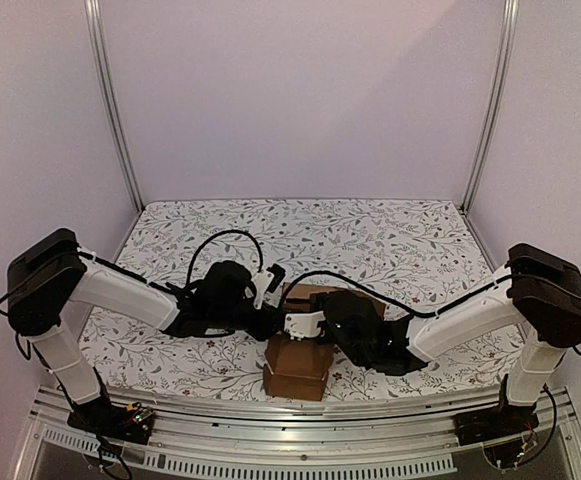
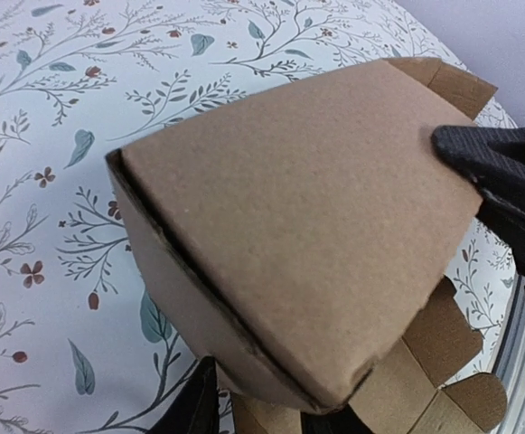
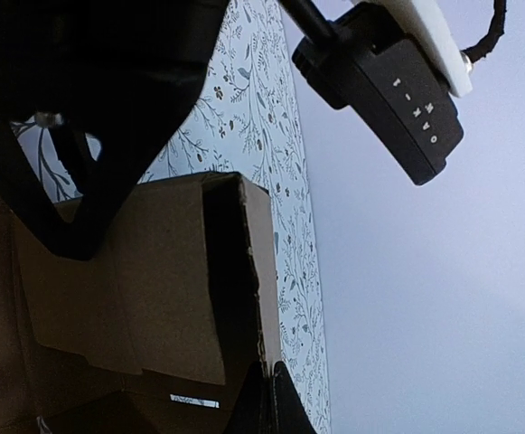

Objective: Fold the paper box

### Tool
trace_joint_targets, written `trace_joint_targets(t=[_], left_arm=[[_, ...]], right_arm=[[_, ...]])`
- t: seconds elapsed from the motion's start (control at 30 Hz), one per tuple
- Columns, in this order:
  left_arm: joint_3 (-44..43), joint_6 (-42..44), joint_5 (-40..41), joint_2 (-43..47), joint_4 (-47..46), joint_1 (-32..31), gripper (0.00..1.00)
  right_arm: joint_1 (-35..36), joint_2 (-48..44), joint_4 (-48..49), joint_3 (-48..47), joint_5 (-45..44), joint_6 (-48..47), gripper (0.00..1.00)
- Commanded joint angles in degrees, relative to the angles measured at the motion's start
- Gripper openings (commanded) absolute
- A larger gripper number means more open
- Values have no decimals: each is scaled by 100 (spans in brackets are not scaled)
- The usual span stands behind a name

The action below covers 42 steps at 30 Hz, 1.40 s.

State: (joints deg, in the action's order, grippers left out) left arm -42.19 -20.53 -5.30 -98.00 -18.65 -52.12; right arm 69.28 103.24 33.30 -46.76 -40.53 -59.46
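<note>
The paper box [image 1: 298, 365], plain brown cardboard and partly formed, sits near the table's front edge between both arms. In the left wrist view its broad top panel [image 2: 307, 208] bulges and loose flaps [image 2: 443, 353] hang at the lower right. My left gripper [image 2: 262, 418] has its two dark fingers against the box's near lower corner, with cardboard between them. My right gripper [image 3: 271, 398] is shut on the thin upright edge of a box wall [image 3: 253, 271]. Its dark fingers [image 2: 497, 172] show at the panel's right edge. From above, both grippers [image 1: 275, 300] [image 1: 300, 322] meet over the box.
A floral cloth [image 1: 390, 240] covers the table. Metal posts [image 1: 115, 110] [image 1: 490, 110] stand at the back corners and a slotted rail [image 1: 300, 410] runs along the near edge. The left arm's black wrist housing [image 3: 398, 90] hangs close above the right gripper.
</note>
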Motion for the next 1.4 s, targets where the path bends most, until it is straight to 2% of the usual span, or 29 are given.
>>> trace_joint_targets(t=[0.0, 0.13, 0.4, 0.63, 0.83, 1.03, 1.13, 1.37], left_arm=[[-189, -80, 448, -231, -159, -137, 26], [-248, -116, 512, -292, -223, -175, 16], [-312, -84, 728, -306, -323, -236, 8], [-301, 58, 1197, -300, -380, -248, 20], [-261, 300, 1290, -322, -517, -243, 31], [-200, 475, 1159, -424, -857, -237, 35], [-179, 466, 1070, -476, -942, -240, 30], [-147, 460, 987, -448, -908, -237, 9]], right_arm=[[157, -64, -390, -197, 55, 397, 0], [216, -38, -496, -273, 46, 517, 0], [262, -67, -883, -448, 53, 840, 0], [264, -65, -1013, -475, 50, 1017, 0], [265, -165, -1099, -377, 129, 1222, 0], [262, -313, -1177, -307, 180, 1408, 0], [267, -342, -1206, -322, 129, 1443, 0], [268, -343, -1462, -569, 3, 1693, 0]])
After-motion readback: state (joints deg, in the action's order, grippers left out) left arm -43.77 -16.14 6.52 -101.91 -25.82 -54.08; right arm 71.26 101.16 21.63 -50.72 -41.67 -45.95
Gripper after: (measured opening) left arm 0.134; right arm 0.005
